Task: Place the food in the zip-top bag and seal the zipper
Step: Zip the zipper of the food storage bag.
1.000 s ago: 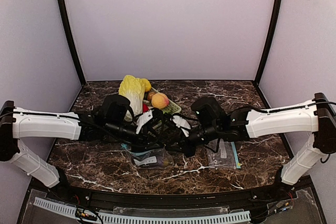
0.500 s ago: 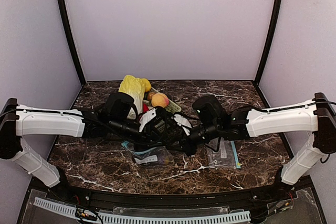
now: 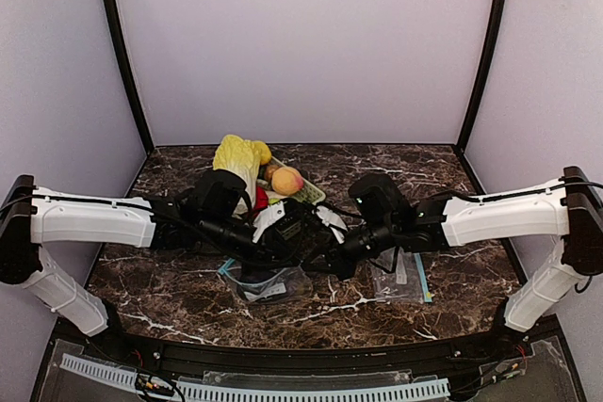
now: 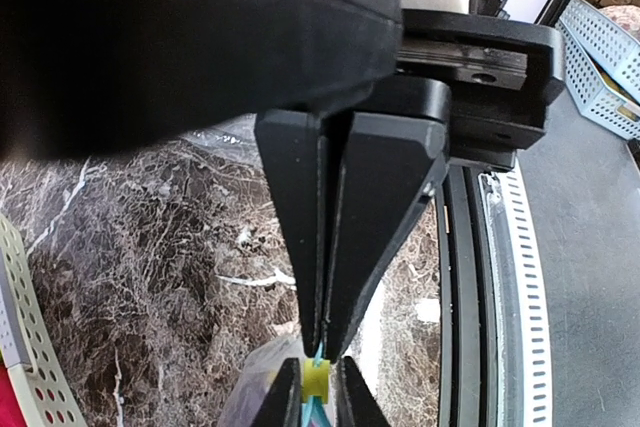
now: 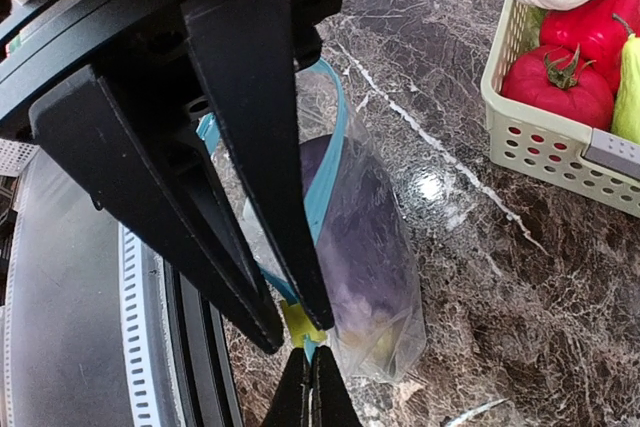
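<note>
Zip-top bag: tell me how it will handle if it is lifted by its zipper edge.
Likely floppy: the zip-top bag is thin clear film, visibly creased. Probably bottom-heavy: the purple eggplant lies inside, so the body should sag below the teal zipper. The glossy film may slip unless gripped at that stiffer strip.

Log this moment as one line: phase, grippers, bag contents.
phase: zipper pinch | left gripper: closing on zip-top bag rim | right gripper: shut on yellow slider | in bag: eggplant | peach: outside bag
</note>
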You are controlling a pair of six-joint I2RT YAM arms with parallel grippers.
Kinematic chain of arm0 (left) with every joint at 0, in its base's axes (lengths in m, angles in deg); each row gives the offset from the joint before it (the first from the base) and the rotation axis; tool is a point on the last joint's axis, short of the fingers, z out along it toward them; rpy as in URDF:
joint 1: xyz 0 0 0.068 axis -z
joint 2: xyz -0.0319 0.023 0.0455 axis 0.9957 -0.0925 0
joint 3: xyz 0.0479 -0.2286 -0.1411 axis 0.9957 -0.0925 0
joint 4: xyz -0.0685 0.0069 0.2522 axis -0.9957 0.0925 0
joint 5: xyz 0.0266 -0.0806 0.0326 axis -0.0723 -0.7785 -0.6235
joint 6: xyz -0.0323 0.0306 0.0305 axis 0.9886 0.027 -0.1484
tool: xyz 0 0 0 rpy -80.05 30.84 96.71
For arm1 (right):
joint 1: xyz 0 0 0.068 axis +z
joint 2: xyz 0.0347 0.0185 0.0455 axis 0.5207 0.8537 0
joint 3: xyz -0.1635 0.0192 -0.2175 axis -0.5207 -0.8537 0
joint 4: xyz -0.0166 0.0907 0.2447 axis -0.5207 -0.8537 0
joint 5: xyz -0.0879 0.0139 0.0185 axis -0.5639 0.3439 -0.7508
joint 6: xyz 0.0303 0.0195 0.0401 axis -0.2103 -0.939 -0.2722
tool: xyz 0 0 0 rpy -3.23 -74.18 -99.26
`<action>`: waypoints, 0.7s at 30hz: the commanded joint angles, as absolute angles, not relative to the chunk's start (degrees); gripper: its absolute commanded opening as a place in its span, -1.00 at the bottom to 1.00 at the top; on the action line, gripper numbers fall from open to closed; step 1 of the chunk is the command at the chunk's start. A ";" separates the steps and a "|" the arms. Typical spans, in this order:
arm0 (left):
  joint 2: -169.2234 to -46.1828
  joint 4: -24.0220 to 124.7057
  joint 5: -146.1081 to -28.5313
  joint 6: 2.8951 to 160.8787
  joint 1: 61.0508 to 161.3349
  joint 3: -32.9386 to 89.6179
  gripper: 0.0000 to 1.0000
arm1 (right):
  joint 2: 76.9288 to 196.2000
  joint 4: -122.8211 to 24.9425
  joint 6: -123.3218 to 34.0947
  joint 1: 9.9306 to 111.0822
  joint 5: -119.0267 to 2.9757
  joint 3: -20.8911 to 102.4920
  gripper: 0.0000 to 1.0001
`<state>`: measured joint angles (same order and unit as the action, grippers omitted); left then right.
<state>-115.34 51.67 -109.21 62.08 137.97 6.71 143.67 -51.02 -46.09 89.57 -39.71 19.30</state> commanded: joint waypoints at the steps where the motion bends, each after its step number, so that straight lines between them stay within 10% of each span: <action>1: -116.35 55.36 -108.41 61.54 138.93 7.12 -0.80 | 141.78 -45.27 -47.02 88.77 -38.93 19.33 -1.00; 21: -113.53 59.71 -105.98 61.56 138.93 6.95 -0.99 | 137.52 -50.35 -46.33 87.28 -44.74 16.75 -1.00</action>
<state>-115.32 51.74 -107.26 61.90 138.69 7.52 140.63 -50.78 -46.88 89.01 -41.22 17.17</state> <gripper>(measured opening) 0.055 0.005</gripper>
